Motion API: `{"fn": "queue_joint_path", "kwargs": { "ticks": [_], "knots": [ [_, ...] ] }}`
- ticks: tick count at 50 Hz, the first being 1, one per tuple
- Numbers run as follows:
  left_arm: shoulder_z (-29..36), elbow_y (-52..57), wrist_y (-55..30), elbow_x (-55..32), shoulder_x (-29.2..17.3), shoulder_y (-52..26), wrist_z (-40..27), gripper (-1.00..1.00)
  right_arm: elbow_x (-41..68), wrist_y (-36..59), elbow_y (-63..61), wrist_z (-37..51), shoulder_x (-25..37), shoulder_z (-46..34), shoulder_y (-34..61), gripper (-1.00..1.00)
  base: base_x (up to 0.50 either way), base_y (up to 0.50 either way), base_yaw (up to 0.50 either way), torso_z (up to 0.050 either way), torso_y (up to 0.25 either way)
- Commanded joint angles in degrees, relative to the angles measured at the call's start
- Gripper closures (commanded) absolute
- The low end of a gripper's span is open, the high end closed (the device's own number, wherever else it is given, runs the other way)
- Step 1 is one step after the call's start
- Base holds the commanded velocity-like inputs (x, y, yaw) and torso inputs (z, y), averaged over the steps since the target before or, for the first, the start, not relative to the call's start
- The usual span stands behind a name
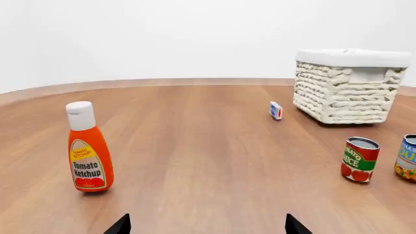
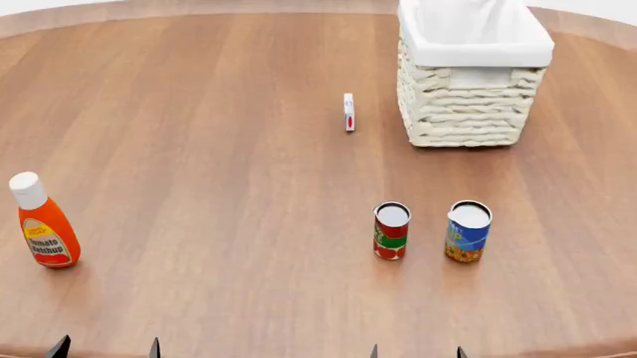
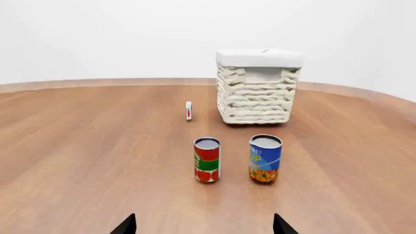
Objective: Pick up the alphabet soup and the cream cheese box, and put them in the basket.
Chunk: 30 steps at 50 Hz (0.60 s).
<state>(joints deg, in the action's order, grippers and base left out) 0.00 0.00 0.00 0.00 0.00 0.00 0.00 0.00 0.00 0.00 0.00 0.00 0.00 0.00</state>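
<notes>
The alphabet soup (image 2: 468,231) is a blue-labelled can standing upright on the table, right of a red-and-green can. It shows ahead of my right gripper (image 3: 202,225) as the alphabet soup (image 3: 265,158), and at the edge of the left wrist view (image 1: 407,158). The cream cheese box (image 2: 348,112) stands on edge just left of the basket (image 2: 468,112); cream cheese box (image 3: 188,110), (image 1: 276,110). The wicker basket (image 3: 256,92), (image 1: 344,85) has a white liner. Both grippers, left (image 2: 106,349) and right (image 2: 415,352), sit at the near table edge, open and empty. Left gripper (image 1: 206,225).
A red-and-green tomato can (image 2: 391,230), (image 3: 207,159), (image 1: 359,159) stands left of the soup. A tomato ketchup bottle (image 2: 42,222), (image 1: 87,148) stands at the near left. The round wooden table (image 2: 219,149) curves away at the back.
</notes>
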Motion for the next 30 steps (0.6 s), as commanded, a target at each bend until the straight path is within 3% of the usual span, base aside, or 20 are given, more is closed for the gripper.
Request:
{"fn": "queue_joint_path", "kwargs": {
  "ticks": [1,17,30],
  "knots": [
    [0.64,-0.61,0.46,-0.58,-0.57,-0.17,-0.63,-1.0,1.17,-0.7,0.9,1.49,1.17,-1.51,0.24,-1.0,0.0,0.0,0.0,0.0,0.0],
    [5.0,2.31,0.88,-0.55,-3.54,-0.22,-4.36,-1.0,4.0,3.35,-6.66,4.19,3.65,-3.0,0.31,-1.0,0.0,0.0,0.0,0.0,0.0],
    [4.28,23.4,-3.47,-3.38,-5.2,2.17,-5.84,-1.0,1.61,14.45,-28.87,6.64,6.42,-4.56,-0.9,-1.0,0.0,0.0,0.0,0.0,0.0]
  ]
}}
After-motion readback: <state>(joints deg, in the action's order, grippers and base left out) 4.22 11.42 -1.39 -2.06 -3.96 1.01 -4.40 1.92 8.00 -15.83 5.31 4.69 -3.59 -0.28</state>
